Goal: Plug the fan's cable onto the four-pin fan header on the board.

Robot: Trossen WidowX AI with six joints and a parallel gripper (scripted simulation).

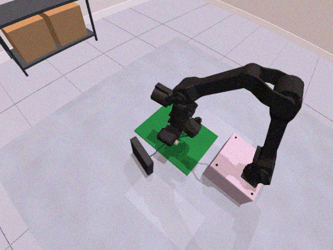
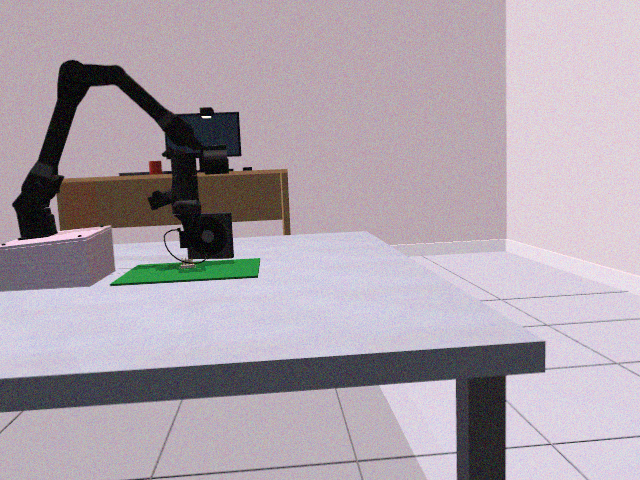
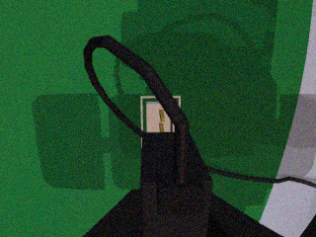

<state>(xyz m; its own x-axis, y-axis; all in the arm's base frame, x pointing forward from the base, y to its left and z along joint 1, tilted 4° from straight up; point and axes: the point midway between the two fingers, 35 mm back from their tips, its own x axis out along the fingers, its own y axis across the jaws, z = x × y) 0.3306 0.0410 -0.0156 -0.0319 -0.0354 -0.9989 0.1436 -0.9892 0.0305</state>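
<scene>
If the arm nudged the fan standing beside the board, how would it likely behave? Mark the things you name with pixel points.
The fan [image 1: 141, 155] [image 2: 219, 235] would probably tip fairly easily, since it stands upright on a narrow edge. Its flat, square sides make rolling unlikely. The thin cable [image 1: 157, 150] [image 3: 242, 176] might tug along with it.

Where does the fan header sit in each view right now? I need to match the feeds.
Top: fan header just right of centre, slightly below mid-height.
Exterior: left of centre, a little below mid-height.
Wrist: near the centre, partly hidden by the black plug.
Shared landmark: the green board beneath it.
</scene>
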